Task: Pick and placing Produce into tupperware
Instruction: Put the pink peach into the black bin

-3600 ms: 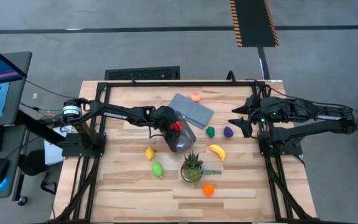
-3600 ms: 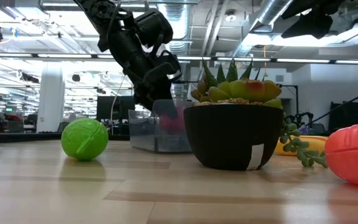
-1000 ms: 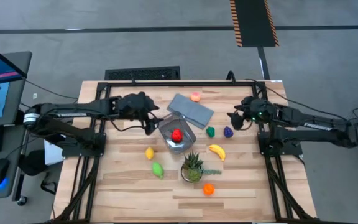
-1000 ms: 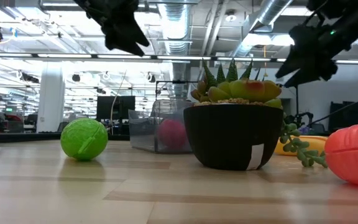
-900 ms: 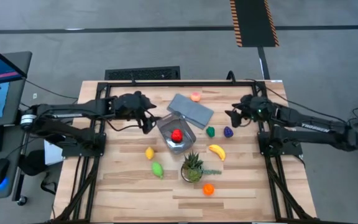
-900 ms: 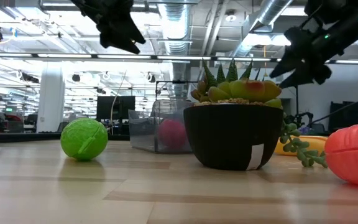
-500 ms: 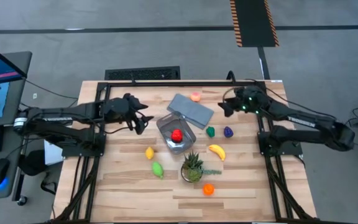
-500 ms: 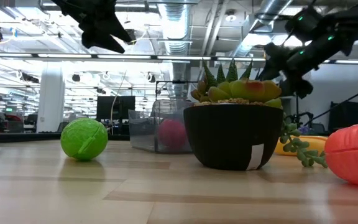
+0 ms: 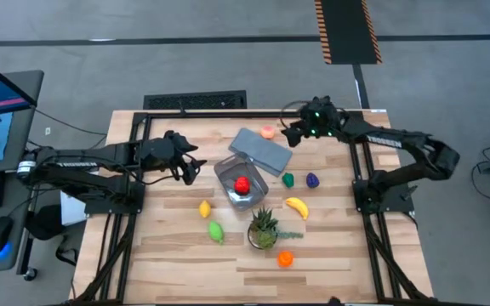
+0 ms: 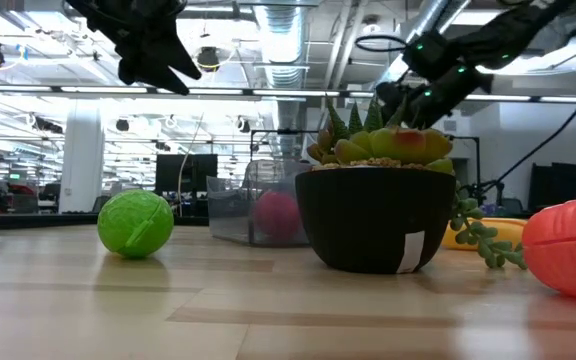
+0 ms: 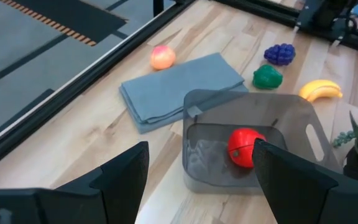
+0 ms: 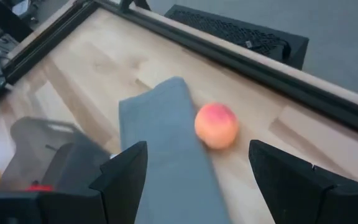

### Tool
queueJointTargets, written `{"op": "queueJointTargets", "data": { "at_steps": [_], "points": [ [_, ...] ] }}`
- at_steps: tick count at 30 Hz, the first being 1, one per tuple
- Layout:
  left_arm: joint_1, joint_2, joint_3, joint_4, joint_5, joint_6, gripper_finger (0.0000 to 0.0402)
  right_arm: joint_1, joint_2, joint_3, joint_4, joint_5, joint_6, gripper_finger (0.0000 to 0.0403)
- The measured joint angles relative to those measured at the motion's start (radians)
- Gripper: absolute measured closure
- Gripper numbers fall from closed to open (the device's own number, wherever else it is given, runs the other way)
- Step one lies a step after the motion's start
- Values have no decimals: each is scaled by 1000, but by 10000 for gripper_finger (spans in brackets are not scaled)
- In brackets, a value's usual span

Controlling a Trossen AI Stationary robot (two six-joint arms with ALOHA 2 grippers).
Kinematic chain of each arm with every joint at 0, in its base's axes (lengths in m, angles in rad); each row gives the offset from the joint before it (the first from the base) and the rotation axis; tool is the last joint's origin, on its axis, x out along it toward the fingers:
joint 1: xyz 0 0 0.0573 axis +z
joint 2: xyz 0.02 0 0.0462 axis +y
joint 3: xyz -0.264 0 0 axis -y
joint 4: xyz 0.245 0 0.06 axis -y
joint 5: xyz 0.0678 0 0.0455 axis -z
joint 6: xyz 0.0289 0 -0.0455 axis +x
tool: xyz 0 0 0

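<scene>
The clear tupperware tub stands mid-table with a red produce piece lying on its floor. A pink-orange fruit rests on the wood by the far edge, beside the grey-blue cloth. My left gripper hangs open, above the table to the tub's left. My right gripper hovers open just right of the pink-orange fruit. Green and purple pieces, a banana, a yellow piece, a green one and an orange one lie about the table.
A spiky potted plant stands just nearside of the tub. The folded cloth lies at the tub's far side, touching it. A black frame rail runs along the far edge behind the pink-orange fruit. Bare wood lies at the near left.
My right gripper has swung from beside the purple and green pieces toward the far edge and leftward, ending close to the pink-orange fruit. My left gripper has drawn back from the tub toward the table's left. The tub has kept still, and the red piece has gone from my left gripper to the tub's floor.
</scene>
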Motion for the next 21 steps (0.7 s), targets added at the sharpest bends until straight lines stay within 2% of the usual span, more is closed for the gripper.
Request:
{"op": "queueJointTargets", "data": {
  "at_steps": [10, 17, 21],
  "points": [
    [-6, -12, 0, -37, -28, -9, 129, -37, 239, 237, -206, -55, -8, 100],
    [-6, -11, 0, -42, -35, -9, 129, -15, 339, 349, -231, -49, -46, 100],
    [-6, -11, 0, -44, -35, -9, 129, -7, 398, 414, -302, -14, -81, 100]
  ]
}}
